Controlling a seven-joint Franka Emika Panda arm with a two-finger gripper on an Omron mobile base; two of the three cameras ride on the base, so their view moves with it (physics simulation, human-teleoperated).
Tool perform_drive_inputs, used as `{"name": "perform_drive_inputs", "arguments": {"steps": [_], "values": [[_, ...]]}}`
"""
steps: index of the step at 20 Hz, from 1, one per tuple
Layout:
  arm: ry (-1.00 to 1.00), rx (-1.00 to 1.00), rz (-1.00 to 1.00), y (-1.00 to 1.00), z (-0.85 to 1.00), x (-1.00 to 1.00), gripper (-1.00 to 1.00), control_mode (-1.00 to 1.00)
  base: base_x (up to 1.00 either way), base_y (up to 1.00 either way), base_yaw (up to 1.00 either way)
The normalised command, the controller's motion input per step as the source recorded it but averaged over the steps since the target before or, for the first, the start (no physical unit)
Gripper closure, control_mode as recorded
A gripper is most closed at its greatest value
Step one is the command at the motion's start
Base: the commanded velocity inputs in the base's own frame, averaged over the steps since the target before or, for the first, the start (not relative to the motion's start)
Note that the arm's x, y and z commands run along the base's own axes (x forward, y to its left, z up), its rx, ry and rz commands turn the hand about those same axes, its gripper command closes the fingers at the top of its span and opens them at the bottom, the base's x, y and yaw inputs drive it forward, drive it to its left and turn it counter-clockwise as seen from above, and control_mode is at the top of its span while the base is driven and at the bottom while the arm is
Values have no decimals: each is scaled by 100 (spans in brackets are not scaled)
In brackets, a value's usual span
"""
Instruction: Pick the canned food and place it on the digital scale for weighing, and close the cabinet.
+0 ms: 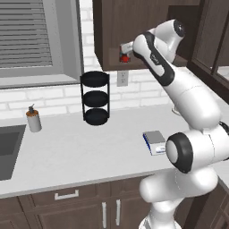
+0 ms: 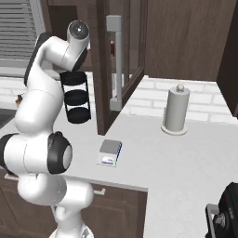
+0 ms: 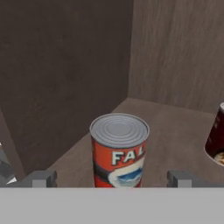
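**Colours in this kitchen scene**

The canned food [image 3: 119,151] is bright red with a ridged silver lid, white lettering and a pale oval patch with some blue in it. To its right sits a darker maroon can [image 3: 215,140]. The cabinet [image 2: 186,37] is dark brown wood, with a silver bar handle [image 2: 115,62] on its door. The digital scale [image 1: 155,142] has a grey top and a white-and-blue front edge. The three-tier rack [image 1: 95,98] is black, the countertop [image 1: 80,152] pale grey, the wall white brick. The paper towel holder [image 2: 176,110] looks light grey.
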Motion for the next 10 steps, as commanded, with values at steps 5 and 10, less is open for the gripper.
{"name": "perform_drive_inputs", "arguments": {"steps": [5,10], "values": [[0,0,0,2,0,8,-100,-100,0,0,0],[0,0,0,9,-10,2,-100,-100,0,0,0]]}}
